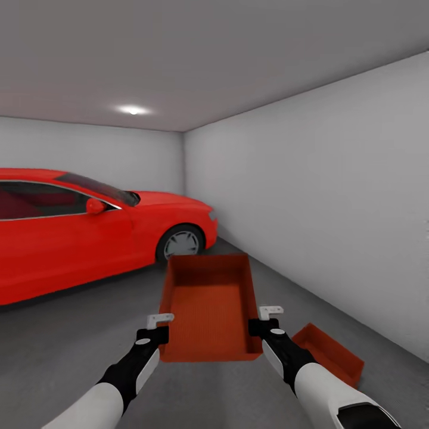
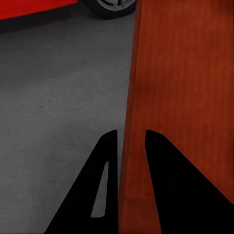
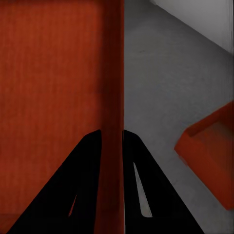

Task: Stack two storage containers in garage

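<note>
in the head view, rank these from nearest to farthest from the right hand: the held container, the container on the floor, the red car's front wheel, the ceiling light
1. Held container: its right wall is pinched in the right hand.
2. Container on the floor: just to the robot's right, by the white wall.
3. Car's front wheel: ahead and to the left.
4. Ceiling light: far back, overhead.

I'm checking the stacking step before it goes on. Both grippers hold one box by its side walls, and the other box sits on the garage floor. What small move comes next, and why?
Probably swing the held box to the robot's right, over the second box on the floor. The left gripper and right gripper each clamp a wall, and the floor box lies lower and off to the right.
</note>
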`<state>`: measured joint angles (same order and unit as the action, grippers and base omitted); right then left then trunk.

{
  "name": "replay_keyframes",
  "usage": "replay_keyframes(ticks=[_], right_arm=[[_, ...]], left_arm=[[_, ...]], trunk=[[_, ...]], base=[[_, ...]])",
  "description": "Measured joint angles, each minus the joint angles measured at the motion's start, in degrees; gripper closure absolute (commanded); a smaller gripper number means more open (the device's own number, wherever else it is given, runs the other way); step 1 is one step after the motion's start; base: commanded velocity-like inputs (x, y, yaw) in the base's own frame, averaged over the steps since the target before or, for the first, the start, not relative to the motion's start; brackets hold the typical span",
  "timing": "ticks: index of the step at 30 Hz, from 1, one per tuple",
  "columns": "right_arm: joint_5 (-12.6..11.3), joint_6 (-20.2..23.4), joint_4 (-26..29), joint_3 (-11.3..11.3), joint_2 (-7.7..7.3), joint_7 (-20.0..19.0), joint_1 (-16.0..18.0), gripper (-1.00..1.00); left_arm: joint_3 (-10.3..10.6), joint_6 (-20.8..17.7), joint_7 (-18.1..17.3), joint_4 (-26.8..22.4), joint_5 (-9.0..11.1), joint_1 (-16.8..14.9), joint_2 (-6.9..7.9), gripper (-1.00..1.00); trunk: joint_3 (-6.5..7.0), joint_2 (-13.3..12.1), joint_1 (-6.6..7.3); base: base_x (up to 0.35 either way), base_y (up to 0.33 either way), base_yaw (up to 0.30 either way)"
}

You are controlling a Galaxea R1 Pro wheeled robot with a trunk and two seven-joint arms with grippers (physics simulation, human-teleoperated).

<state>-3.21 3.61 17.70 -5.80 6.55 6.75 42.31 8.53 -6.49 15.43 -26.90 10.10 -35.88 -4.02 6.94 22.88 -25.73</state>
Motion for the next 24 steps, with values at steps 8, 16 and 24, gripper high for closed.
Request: replay_keyframes(ticks=[8,16,24], right_arm=[[0.0,0.0,0.0,0.0,0.01,0.0,0.0,1.00],[0.0,-0.1,0.0,0.0,0.01,0.0,-0.1,1.00],[-0.1,-0.2,0.0,0.0,-0.02,0.0,0.0,1.00]], left_arm=[[0.0,0.0,0.0,0.1,0.0,0.0,0.00,1.00],[0.1,0.0,0.0,0.0,0.0,0.0,0.02,1.00],[0.1,0.0,0.1,-0.1,0.0,0.0,0.01,1.00]], trunk=[[0.00,0.0,0.00],[0.00,0.0,0.00],[0.00,0.0,0.00]], base=[[0.323,0.000,-0.242],[0.323,0.007,-0.242],[0.323,0.122,-0.242]])
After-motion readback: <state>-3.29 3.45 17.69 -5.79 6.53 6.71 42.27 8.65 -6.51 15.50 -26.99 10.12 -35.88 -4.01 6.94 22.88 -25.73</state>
